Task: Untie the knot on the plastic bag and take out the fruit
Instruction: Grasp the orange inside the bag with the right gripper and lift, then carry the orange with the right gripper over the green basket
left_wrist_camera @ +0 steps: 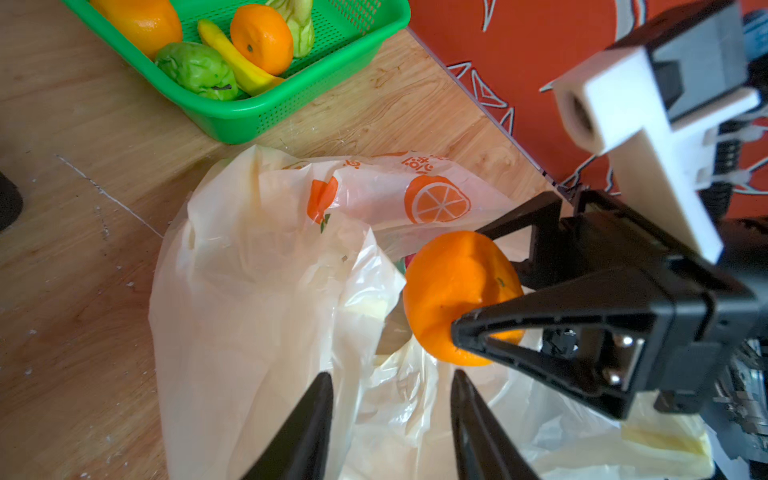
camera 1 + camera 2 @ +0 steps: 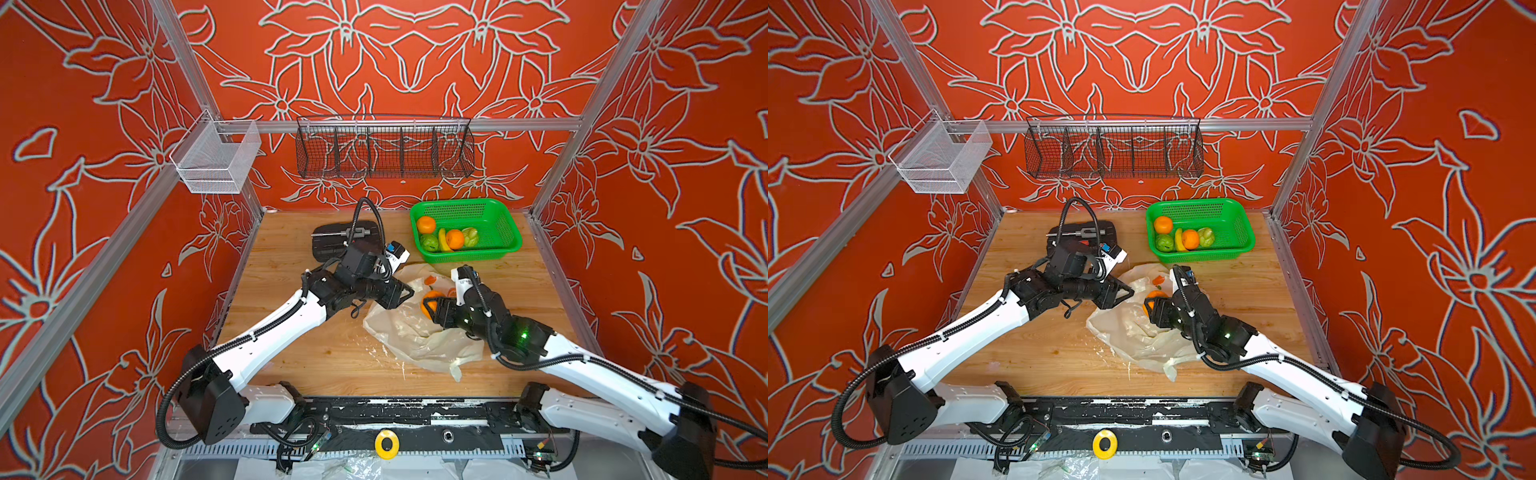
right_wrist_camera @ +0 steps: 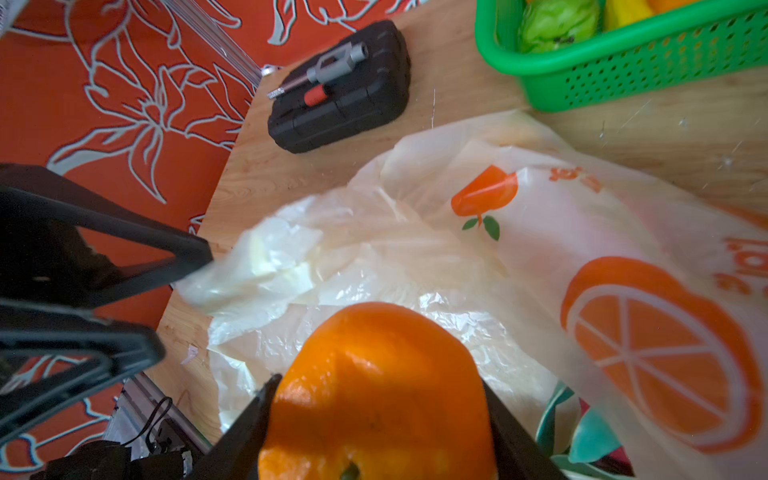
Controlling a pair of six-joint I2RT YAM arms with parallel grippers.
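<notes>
The right pincer (image 1: 467, 280) is clenched on an orange (image 3: 376, 395), one jaw pressed to each side, holding it at the open mouth of the plastic bag (image 1: 257, 291). The bag lies crumpled on the table (image 1: 62, 249), near the green basket (image 1: 232, 120). The left pincer (image 1: 392, 376) is released, its jaws partly spread with nothing between them. It hangs over the bag's edge, with a fold of plastic right at one tip.

bag (image 1: 257, 291): cream-white, orange-slice prints
orange (image 1: 453, 291): bright orange
basket (image 1: 291, 108): green mesh
walls (image 2: 83, 124): red, grey flower outlines
table (image 2: 316, 357): light wood grain
case (image 3: 345, 112): black
</notes>
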